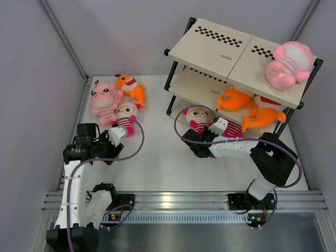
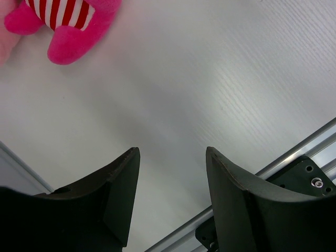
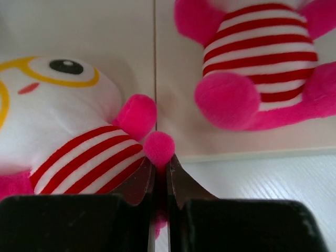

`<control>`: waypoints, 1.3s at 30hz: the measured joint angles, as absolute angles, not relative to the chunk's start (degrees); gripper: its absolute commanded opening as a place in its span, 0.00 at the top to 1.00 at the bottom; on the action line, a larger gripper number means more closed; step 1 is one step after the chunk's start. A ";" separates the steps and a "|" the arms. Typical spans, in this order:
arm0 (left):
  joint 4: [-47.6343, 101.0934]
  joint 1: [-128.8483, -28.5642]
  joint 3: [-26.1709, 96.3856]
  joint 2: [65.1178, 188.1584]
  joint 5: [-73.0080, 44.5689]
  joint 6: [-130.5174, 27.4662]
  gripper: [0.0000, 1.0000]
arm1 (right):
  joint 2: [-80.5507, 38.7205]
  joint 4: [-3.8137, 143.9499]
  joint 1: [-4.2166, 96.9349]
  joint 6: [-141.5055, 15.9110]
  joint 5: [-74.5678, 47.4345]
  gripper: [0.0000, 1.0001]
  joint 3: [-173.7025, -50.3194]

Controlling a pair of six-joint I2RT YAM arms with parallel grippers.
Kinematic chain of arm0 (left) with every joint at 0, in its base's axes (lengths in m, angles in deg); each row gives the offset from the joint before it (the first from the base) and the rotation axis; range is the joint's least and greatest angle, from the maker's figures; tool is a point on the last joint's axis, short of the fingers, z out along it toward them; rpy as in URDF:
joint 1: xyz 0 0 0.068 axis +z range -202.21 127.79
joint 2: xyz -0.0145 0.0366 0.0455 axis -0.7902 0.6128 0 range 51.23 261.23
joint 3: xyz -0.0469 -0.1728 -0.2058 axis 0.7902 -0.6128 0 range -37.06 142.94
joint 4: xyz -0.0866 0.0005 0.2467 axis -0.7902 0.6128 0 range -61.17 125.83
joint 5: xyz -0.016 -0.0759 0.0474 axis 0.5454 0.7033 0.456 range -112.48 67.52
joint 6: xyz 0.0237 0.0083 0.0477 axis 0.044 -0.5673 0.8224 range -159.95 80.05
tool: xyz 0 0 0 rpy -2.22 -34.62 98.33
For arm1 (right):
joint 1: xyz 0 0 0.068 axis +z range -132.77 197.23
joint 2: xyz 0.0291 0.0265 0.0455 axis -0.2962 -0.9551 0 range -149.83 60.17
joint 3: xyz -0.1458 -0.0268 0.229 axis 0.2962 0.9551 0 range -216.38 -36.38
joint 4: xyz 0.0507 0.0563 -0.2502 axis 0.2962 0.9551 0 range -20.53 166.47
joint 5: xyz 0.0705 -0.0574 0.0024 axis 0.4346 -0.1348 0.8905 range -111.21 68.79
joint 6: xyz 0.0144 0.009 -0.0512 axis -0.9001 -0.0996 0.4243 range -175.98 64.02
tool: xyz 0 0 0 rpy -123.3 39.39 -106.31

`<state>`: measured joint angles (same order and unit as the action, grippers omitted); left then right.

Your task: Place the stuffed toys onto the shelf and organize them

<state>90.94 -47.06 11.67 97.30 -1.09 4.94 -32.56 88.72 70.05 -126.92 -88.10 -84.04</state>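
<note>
- right gripper (image 3: pixel 160 157): pressed together, pinching a limb of the magenta toy (image 3: pixel 68 136) lying on the shelf (image 1: pixel 210 44), lowest board
- second magenta toy (image 3: pixel 262 58) at its 2 o'clock
- left gripper (image 2: pixel 172 152): spread over bare worktop (image 2: pixel 210 79); third magenta toy (image 2: pixel 63 21) at 11 o'clock
- pale-pink plush (image 1: pixel 286 65) on top board

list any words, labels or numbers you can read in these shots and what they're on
No text reads clearly.
On the beige top board of the black-framed shelf, a small dark mark: too small to read.
On the magenta red-white striped plush with the yellow-ringed eye: no tag showing.
</note>
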 measured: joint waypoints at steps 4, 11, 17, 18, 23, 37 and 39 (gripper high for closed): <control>90.94 -47.06 11.67 96.88 -1.16 4.94 0.41 | -32.56 101.15 68.32 -144.30 -92.06 1.00 -86.83; 90.94 -47.04 11.67 96.86 -1.38 4.96 0.41 | -37.02 131.05 68.06 -163.79 -98.40 1.00 -92.08; 90.94 -47.06 11.67 96.86 -1.47 4.96 0.41 | -44.45 140.10 68.13 -167.90 -99.09 1.00 -95.29; 90.94 -47.04 11.67 96.86 -1.55 4.98 0.41 | -44.58 140.87 68.15 -168.29 -98.81 1.00 -95.27; 90.94 -47.04 11.67 96.86 -2.06 4.98 0.41 | -43.78 138.62 67.95 -168.88 -97.22 1.00 -95.16; 90.94 -47.04 11.67 96.36 -3.96 5.72 0.41 | -41.92 123.56 65.18 -166.44 -92.41 0.59 -95.14; 90.94 -47.04 11.67 96.38 -3.98 5.96 0.41 | -41.15 124.83 66.53 -166.79 -93.22 0.51 -95.14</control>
